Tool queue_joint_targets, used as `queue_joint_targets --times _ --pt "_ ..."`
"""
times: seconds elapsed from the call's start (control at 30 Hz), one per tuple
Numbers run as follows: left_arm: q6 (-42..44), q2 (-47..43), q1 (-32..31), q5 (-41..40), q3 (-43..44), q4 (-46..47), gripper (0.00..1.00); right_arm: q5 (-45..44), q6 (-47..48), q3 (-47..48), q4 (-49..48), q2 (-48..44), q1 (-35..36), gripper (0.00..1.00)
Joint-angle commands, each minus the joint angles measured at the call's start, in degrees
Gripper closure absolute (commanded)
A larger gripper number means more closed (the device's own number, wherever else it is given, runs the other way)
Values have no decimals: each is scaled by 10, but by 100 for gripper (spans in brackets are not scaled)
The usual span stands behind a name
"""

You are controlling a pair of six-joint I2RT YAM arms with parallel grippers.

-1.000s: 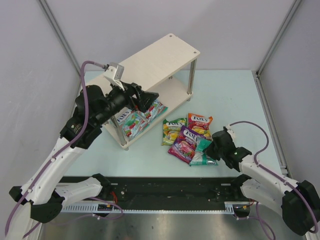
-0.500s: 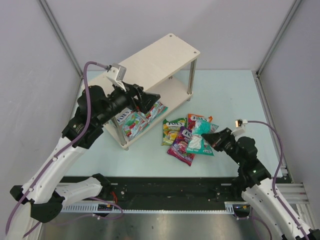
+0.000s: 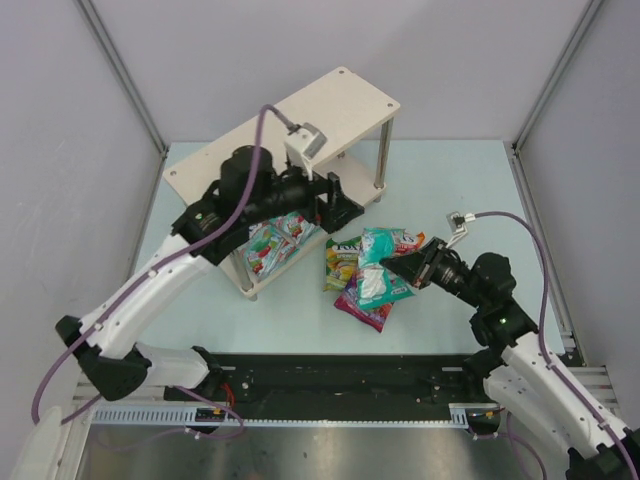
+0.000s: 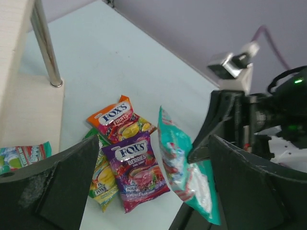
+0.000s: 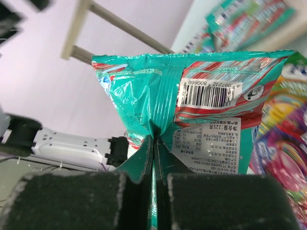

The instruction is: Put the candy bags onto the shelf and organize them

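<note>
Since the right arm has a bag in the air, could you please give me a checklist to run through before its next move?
1. Grip: ok, the right gripper is shut on the teal bag, pinching its seam.
2. Lift: ok, the teal bag hangs above the purple bag.
3. Other arm: ok, the left gripper is open, jaws wide.
4. Room: ok, the right end of the lower board of the shelf is bare.
5. Path: probably not ok, the left gripper stands between the teal bag and the shelf.
</note>
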State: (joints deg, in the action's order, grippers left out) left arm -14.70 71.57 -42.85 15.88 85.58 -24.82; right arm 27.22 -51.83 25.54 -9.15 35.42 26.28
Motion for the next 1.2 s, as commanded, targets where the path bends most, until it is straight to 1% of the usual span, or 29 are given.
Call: queue_joint_targets --times 0.0,0.03,0.07,0.1,0.17,0.2,0.3,0.47,0.57,0.77,0.8,1.0,1.17 --pt "47 23 -53 -56 29 -58 0 -88 33 68 39 -51 18 100" --pt "42 14 -57 -60 16 -44 0 -109 27 73 48 -60 18 100" --pt "28 4 -61 -63 -16 -11 0 -130 20 74 59 -69 18 100" --pt "21 -21 -62 -65 -36 9 0 -175 -4 73 63 -89 19 100" --pt "4 -41 -72 -68 -91 62 0 -225 -33 74 69 -104 20 100" --pt "0 -54 -78 -80 -104 75 0 -262 -59 74 64 -107 21 100" --pt "-8 -65 -108 -96 -137 119 0 -318 -106 74 48 -105 25 100" --pt "-9 -59 -172 -146 -155 170 0 -333 -128 92 19 -58 39 100" --pt "-17 -56 -185 -152 -168 195 0 -353 -127 96 5 -54 60 100" --pt "-24 -47 -196 -158 -190 196 0 -380 -122 105 13 -68 75 100" --pt "-24 -45 -197 -174 -194 196 0 -379 -124 105 14 -69 75 100" --pt "-28 -40 -202 -189 -214 208 0 -368 -140 105 4 -69 76 100" --pt "-24 -23 -202 -197 -198 219 0 -350 -153 105 -9 -59 83 100"
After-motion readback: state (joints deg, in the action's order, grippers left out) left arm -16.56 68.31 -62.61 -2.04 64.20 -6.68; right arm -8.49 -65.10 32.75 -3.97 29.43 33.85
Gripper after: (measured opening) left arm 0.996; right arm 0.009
